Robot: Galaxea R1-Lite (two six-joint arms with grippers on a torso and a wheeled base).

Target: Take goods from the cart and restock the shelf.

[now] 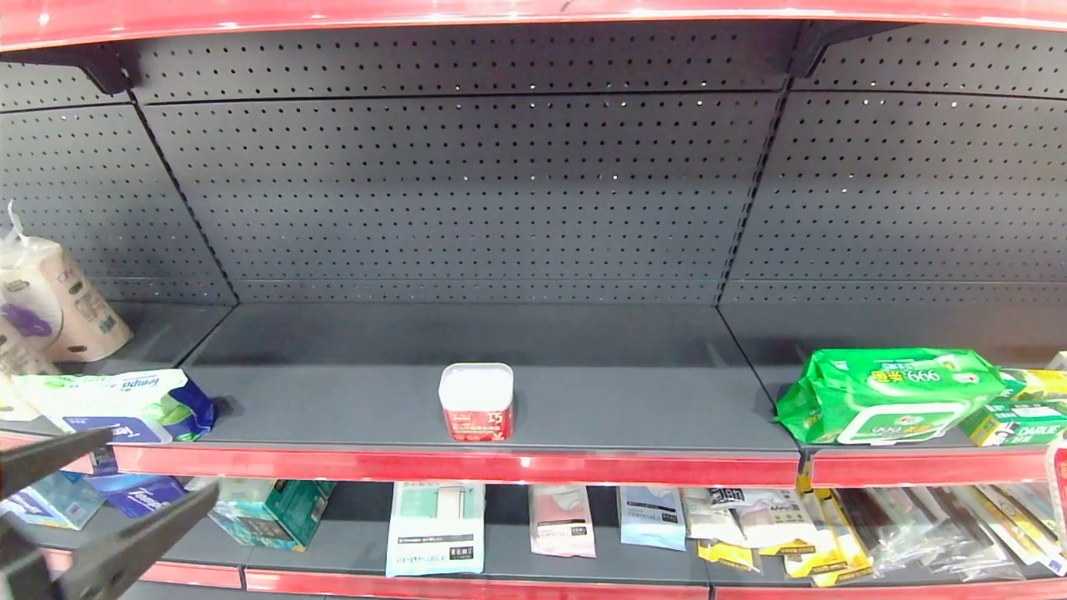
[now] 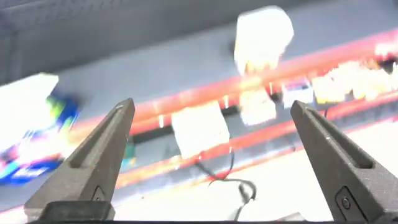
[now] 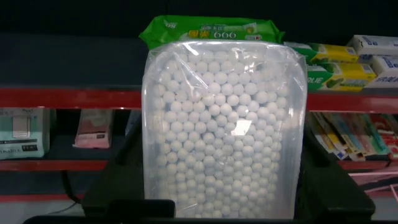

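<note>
So, head view first: the middle shelf (image 1: 617, 392) is mostly bare, with one little red tub (image 1: 476, 402) with a white lid near the front edge. A green wipes pack (image 1: 888, 393) lies off to the right and a blue tissue pack (image 1: 117, 406) to the left. The left gripper (image 1: 83, 492) hangs low at the left corner, fingers spread, nothing in it.

Left wrist view: pretty smeary, but the left gripper (image 2: 211, 162) is clearly released, with both fingers wide apart. The shelf's red front edge and the tub (image 2: 263, 37) sit well beyond them.

Right wrist view: this is where the goods are. The right gripper (image 3: 224, 186) has a clear box of cotton swabs (image 3: 224, 130) clamped upright between its fingers. It's held out in front of the shelving, with the green wipes pack (image 3: 211, 30) peeking over the top of the box.

My read: the pick from the cart is done and we're mid-delivery. The next move should be bringing the box over that bare stretch between tub and wipes, setting it down flat on its base, then letting go without nudging the neighbours.
</note>
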